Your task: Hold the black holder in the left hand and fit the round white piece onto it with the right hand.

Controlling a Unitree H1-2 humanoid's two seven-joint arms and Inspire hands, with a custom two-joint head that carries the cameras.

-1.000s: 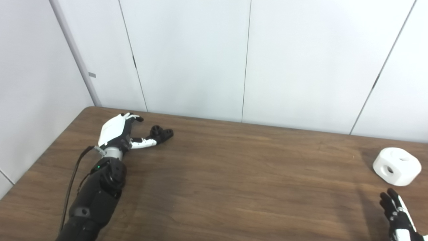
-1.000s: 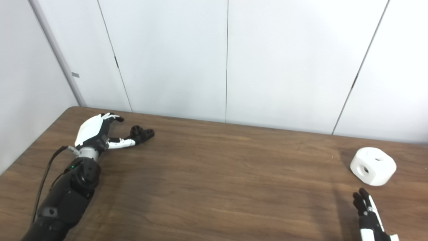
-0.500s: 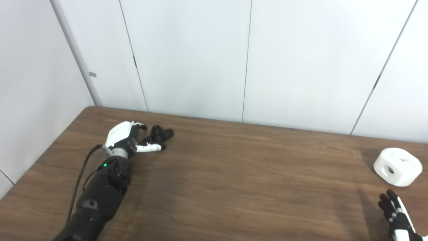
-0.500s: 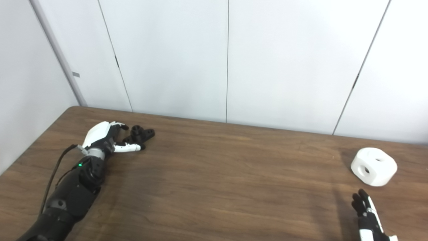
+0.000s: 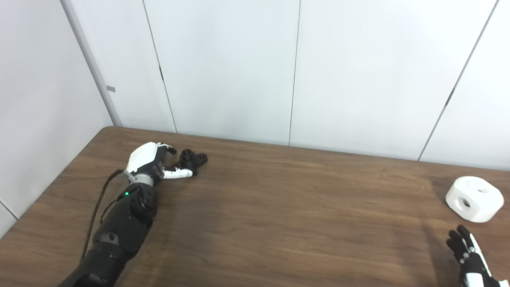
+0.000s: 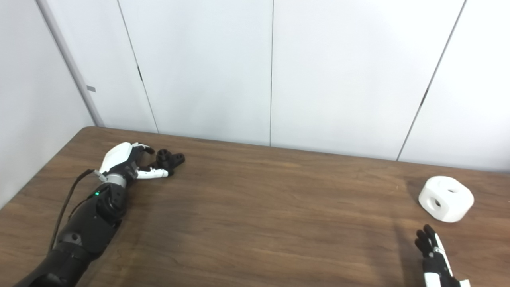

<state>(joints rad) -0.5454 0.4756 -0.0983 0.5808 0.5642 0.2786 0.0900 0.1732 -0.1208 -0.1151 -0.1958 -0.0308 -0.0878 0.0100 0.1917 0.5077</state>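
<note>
Black holder [image 5: 193, 158] lies on my wooden table [image 5: 279, 207] between the half-closed fingers of my left hand [image 5: 153, 164], not gripped, while my right hand [image 6: 434, 255] waits open near the white piece [image 6: 446, 198].

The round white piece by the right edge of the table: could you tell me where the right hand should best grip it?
Probably across the curved side walls of the round white piece, right hand coming from the near side; the holes look too small for fingers.
</note>
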